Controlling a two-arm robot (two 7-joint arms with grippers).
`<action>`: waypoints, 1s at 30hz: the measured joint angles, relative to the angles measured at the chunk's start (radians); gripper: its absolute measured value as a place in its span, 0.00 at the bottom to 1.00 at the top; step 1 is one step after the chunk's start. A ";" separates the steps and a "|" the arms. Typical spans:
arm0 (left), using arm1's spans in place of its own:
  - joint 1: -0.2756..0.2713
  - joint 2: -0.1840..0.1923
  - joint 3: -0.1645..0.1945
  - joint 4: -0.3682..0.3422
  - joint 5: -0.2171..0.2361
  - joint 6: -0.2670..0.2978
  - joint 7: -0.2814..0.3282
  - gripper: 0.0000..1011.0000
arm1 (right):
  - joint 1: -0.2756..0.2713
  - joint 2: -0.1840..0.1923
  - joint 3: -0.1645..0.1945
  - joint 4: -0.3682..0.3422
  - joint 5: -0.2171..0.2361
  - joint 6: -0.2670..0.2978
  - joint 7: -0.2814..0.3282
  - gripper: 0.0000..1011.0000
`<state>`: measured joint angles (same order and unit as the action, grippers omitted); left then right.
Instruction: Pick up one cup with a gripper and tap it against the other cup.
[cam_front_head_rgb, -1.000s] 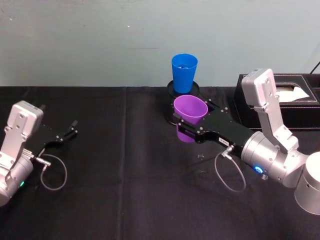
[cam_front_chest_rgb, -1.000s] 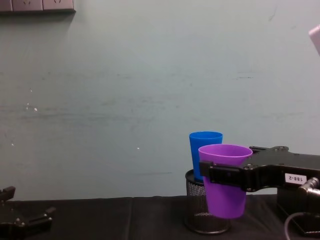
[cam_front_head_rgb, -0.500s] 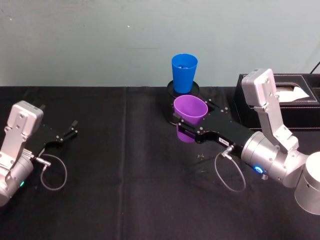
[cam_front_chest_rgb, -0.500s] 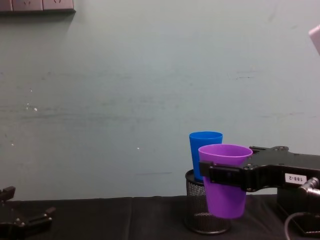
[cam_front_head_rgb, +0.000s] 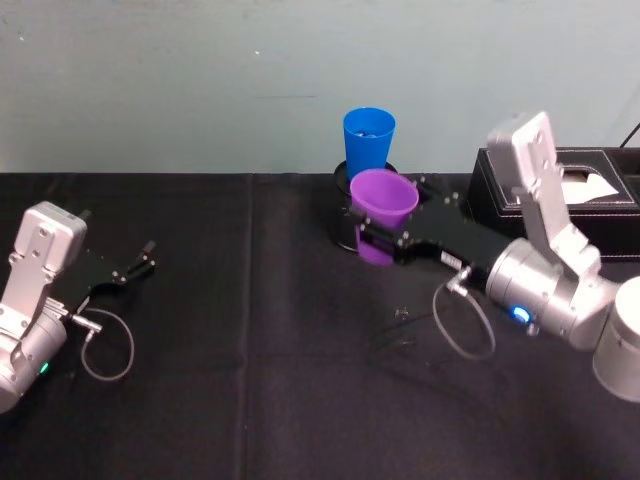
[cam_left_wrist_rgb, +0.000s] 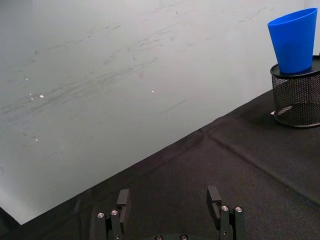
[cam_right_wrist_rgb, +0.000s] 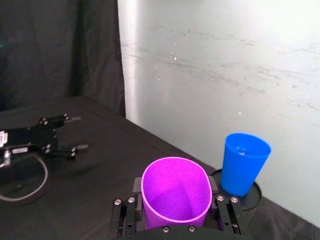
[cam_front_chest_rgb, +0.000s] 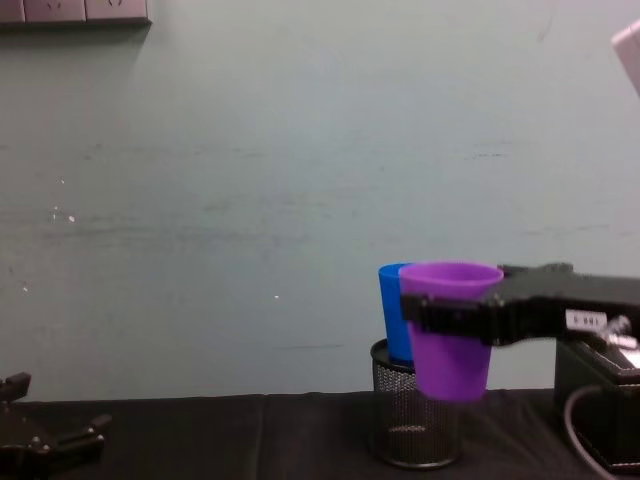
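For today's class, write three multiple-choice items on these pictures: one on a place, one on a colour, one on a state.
1. The blue cup stands: A on the floor; B on top of the black mesh holder; C on a shelf.
2. The right end effector holds a cup coloured: A purple; B green; C red.
3. The left end effector is: A shut; B open; C holding a cup.
Key: B, its base rests on top of the holder; A, the purple cup sits between its fingers; B, its fingers stand apart, nothing between.
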<state>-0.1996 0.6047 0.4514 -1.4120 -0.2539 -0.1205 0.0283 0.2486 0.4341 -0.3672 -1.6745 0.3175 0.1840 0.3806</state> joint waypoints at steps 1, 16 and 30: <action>0.000 0.000 0.000 0.000 0.000 0.000 0.000 0.99 | 0.008 -0.001 0.001 0.006 0.003 0.002 0.003 0.71; 0.000 0.000 0.000 0.000 0.000 0.000 0.000 0.99 | 0.166 -0.065 -0.011 0.203 0.093 0.041 0.044 0.71; 0.000 0.000 0.000 0.000 0.000 0.000 0.000 0.99 | 0.234 -0.085 -0.054 0.292 0.094 0.040 0.039 0.71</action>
<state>-0.1995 0.6047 0.4514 -1.4120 -0.2539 -0.1205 0.0283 0.4826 0.3493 -0.4209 -1.3821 0.4119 0.2241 0.4196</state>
